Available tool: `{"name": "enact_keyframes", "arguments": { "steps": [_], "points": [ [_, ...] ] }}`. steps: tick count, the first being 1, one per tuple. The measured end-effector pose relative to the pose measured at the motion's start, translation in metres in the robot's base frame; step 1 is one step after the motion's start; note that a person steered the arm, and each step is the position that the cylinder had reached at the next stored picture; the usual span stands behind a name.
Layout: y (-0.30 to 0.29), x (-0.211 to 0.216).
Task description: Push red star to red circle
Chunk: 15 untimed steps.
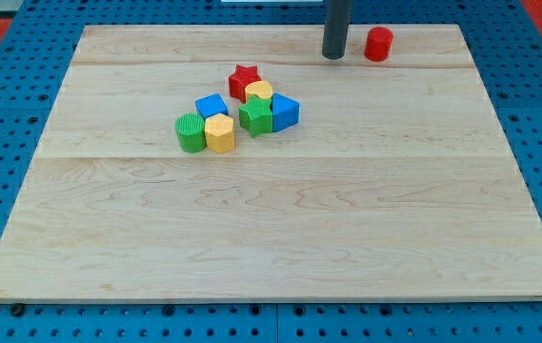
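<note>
Near the view's top edge of the pale wooden counter (280, 238), my tip (333, 57) rests just to the view's left of the red circle block (378, 44), a short ribbed cylinder, close beside it but not touching as far as I can tell. I carry no jaws at all, only this straight dark rod, so nothing of mine is apart, together or clamped on anything. The red star block (244, 80) lies down and to the view's left of my tip, well apart from it, at the top of a tight cluster. Right against its lower right side sits a yellow round block (260, 91); below that come a green star block (255, 116) and a blue block with a sloped top (285, 111), and further to the view's left a blue cube (210, 106), a yellow hexagonal block (219, 133) and a green ribbed cylinder (190, 132). What the coming move turns on, as I judge it, is that I stand on the wrong side: the circle is up and to the view's right of the star, and I am between them, nearer the circle. To drive the star toward the circle I would have to get round to the star's lower left, where the blue cube is close by, leaving little room. I reckon the yellow round block may get dragged along if my push runs off line.
</note>
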<state>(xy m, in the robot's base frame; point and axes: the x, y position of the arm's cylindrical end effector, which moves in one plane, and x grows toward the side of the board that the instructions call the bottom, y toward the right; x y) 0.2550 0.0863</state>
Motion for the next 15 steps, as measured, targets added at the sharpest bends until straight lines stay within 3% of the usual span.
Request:
{"name": "enact_keyframes", "arguments": {
  "steps": [2,4,5,7,9,10,11,15],
  "points": [
    [-0.014,-0.016],
    [-0.130,-0.022],
    [-0.159,-0.022],
    [-0.160,-0.022],
    [-0.230,-0.022],
    [-0.236,0.015],
    [-0.203,0.062],
    [-0.053,0.077]
  ]
}}
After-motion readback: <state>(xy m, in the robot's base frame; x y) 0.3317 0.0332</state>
